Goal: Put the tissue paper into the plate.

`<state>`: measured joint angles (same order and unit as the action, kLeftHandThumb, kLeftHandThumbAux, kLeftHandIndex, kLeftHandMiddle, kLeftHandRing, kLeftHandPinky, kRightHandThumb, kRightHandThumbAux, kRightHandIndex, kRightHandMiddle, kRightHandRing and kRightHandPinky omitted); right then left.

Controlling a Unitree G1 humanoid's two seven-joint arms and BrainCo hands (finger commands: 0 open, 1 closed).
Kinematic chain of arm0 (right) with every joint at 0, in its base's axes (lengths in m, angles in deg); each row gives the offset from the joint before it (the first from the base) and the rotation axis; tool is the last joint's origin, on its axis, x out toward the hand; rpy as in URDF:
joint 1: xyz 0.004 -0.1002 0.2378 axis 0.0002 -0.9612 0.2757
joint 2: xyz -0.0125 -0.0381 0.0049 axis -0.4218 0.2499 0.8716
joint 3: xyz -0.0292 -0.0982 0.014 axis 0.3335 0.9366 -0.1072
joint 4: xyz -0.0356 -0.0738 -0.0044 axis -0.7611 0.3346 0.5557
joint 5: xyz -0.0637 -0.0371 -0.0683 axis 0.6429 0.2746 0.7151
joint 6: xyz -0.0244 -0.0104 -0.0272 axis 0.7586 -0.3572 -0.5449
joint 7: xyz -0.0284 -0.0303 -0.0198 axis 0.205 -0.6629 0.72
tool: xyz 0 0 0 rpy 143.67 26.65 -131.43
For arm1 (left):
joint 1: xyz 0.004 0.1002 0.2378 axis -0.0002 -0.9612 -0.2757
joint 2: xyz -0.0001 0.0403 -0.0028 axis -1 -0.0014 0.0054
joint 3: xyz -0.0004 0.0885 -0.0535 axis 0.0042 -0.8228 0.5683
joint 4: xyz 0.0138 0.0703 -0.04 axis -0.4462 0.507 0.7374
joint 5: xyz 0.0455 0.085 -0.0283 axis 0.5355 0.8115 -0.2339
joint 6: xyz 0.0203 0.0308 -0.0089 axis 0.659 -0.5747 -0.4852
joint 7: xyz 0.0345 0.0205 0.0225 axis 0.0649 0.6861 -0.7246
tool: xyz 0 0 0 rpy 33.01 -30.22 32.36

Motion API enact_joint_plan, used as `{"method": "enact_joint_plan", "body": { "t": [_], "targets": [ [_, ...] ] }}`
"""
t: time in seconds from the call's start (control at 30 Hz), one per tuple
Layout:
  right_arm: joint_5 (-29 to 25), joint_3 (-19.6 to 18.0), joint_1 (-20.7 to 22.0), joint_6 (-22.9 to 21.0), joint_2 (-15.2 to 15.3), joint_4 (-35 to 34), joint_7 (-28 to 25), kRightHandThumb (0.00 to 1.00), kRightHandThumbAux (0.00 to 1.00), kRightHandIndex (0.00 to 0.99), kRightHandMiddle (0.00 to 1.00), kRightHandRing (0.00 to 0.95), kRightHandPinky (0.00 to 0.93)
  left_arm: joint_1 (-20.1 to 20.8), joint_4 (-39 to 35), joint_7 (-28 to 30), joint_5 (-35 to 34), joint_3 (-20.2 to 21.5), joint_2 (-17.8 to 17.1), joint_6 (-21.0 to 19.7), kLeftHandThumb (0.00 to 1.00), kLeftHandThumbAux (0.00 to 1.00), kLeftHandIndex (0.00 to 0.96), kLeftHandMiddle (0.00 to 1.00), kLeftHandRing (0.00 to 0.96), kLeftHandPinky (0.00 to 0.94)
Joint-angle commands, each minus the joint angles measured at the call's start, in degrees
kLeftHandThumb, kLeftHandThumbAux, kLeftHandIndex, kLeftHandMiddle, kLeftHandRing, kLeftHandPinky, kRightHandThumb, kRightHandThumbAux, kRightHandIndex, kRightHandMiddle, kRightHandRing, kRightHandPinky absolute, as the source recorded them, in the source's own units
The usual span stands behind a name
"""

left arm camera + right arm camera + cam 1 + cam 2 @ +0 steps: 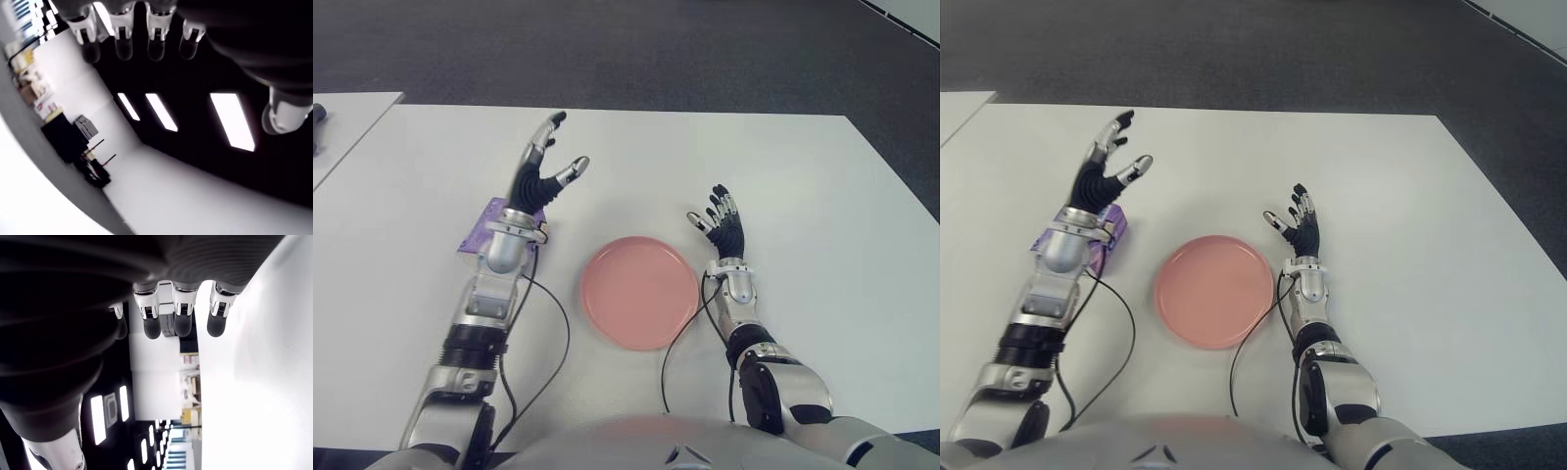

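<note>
A purple tissue pack lies on the white table, left of the empty pink plate. My left hand is raised above and beyond the pack, with its wrist covering most of it. The fingers are spread and hold nothing, and nothing lies in the palm in the left wrist view. My right hand shows just right of the plate, fingers straight and empty.
A second white table stands at the far left across a narrow gap, with a dark object at its edge. Black cables run from both wrists across the table near the plate. Dark floor lies beyond the far edge.
</note>
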<state>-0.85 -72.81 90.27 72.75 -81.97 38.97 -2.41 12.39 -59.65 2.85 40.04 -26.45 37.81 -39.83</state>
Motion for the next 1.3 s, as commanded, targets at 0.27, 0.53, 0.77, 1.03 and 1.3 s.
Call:
{"method": "enact_joint_plan", "body": {
  "t": [0.27,0.53,0.77,1.03,1.3],
  "targets": [
    [0.82,0.65,-3.02,-1.19,-1.55,3.05,1.37,0.080,0.783,0.006,0.000,0.000,0.018,-1.26,-27.62,13.60,33.56,-3.30,-5.71,-19.41,0.037,0.324,0.000,0.000,0.000,0.000],
    [1.18,1.03,-3.23,-0.94,-1.98,2.95,2.00,0.080,0.783,0.006,0.000,0.000,0.018,1.25,-28.38,18.69,46.57,-3.47,-7.06,-22.04,0.032,0.313,0.000,0.000,0.000,0.000],
    [1.55,1.51,-3.53,-0.60,-2.36,2.84,2.74,0.080,0.783,0.006,0.000,0.000,0.018,3.91,-26.04,24.54,54.45,-1.18,-9.72,-24.69,0.031,0.316,0.000,0.000,0.000,0.000],
    [1.76,1.91,-3.81,-0.39,-2.59,2.61,3.24,0.080,0.783,0.006,0.000,0.000,0.018,1.98,-23.24,26.22,63.18,1.44,-11.81,-27.06,0.031,0.327,0.000,0.000,0.000,0.000],
    [1.71,2.06,-3.89,-0.37,-2.55,2.51,3.35,0.080,0.783,0.006,0.000,0.000,0.018,-3.47,-17.60,28.64,70.88,1.63,-12.08,-29.11,0.012,0.286,0.000,0.000,0.000,0.000]
  ]
}}
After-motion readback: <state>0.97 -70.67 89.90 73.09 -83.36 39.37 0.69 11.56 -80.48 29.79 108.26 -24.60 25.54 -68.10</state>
